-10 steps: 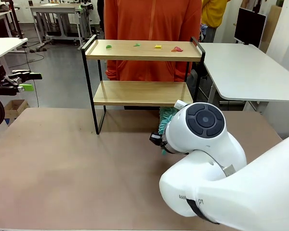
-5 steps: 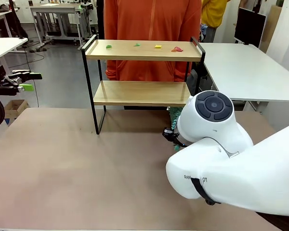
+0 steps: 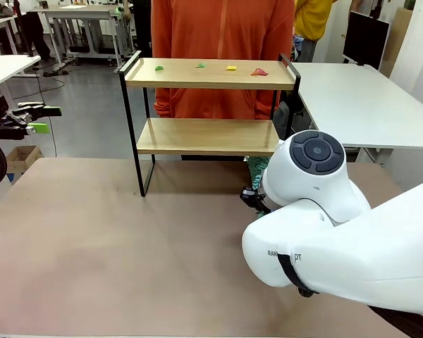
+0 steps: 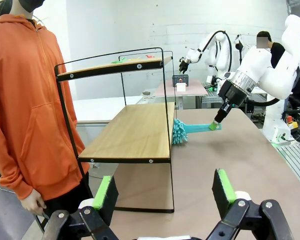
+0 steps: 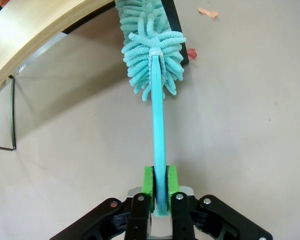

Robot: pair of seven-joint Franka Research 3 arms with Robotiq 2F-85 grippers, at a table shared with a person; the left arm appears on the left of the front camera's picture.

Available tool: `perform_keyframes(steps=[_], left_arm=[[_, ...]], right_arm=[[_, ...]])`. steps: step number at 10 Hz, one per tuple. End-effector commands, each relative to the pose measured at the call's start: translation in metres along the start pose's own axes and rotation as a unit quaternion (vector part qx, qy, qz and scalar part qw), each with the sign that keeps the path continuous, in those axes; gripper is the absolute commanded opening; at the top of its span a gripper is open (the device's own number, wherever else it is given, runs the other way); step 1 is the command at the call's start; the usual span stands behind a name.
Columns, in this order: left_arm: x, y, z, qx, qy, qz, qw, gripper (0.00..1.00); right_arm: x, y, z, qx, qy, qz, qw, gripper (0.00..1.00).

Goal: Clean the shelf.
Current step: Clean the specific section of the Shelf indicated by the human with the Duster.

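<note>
The shelf (image 3: 210, 136) stands at the table's far side, with several small green, yellow and red scraps (image 3: 230, 68) on its top board. My right gripper (image 5: 159, 187) is shut on the handle of a teal fluffy duster (image 5: 157, 125). The duster's head (image 4: 180, 131) sits at the end of the lower board (image 4: 135, 130), just below its edge. In the front view my right arm's white elbow (image 3: 314, 176) hides most of the duster (image 3: 257, 166). My left gripper (image 4: 165, 192) is open and holds nothing. It hangs off the table's left side (image 3: 28, 120).
A person in an orange hoodie (image 3: 222, 28) stands close behind the shelf. Two small scraps (image 5: 191, 52) lie on the brown table near the duster head. A white table (image 3: 366, 98) stands to the right. The near and left tabletop (image 3: 106, 253) is bare.
My right arm has swung right and its elbow has risen, carrying the duster right toward the shelf's right end. It has barely moved in the last half second. The left arm has not moved.
</note>
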State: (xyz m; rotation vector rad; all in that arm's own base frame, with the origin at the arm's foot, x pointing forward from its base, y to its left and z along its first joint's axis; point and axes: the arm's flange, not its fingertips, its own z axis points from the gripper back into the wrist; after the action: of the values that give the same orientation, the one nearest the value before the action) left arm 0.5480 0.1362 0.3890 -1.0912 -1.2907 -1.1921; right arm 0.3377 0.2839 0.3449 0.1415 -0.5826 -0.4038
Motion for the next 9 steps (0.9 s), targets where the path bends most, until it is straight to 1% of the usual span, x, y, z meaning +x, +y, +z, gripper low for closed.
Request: perform_keyframes(steps=[1,2,3,5,9], left_arm=[[0.002,-0.002,0.0,-0.001,-0.004,-0.008,1.0,1.0],[0.002,-0.002,0.0,-0.001,-0.004,-0.008,1.0,1.0],[0.002,-0.002,0.0,-0.001,-0.004,-0.008,1.0,1.0],[0.002,-0.002,0.0,-0.001,-0.004,-0.008,1.0,1.0],[0.002,-0.002,0.0,-0.001,-0.004,-0.008,1.0,1.0]], right_arm=[[0.001,0.0,-0.001,-0.003,0.0,-0.009,1.0,0.14],[0.0,0.0,0.0,0.0,0.0,0.0,1.0,0.14],[0.0,-0.011,0.014,0.017,-0.034,0.017,0.999,0.14],[0.002,-0.035,0.032,0.044,-0.053,0.029,0.997,0.14],[-0.004,-0.06,0.065,0.089,-0.055,0.083,0.991,0.14]])
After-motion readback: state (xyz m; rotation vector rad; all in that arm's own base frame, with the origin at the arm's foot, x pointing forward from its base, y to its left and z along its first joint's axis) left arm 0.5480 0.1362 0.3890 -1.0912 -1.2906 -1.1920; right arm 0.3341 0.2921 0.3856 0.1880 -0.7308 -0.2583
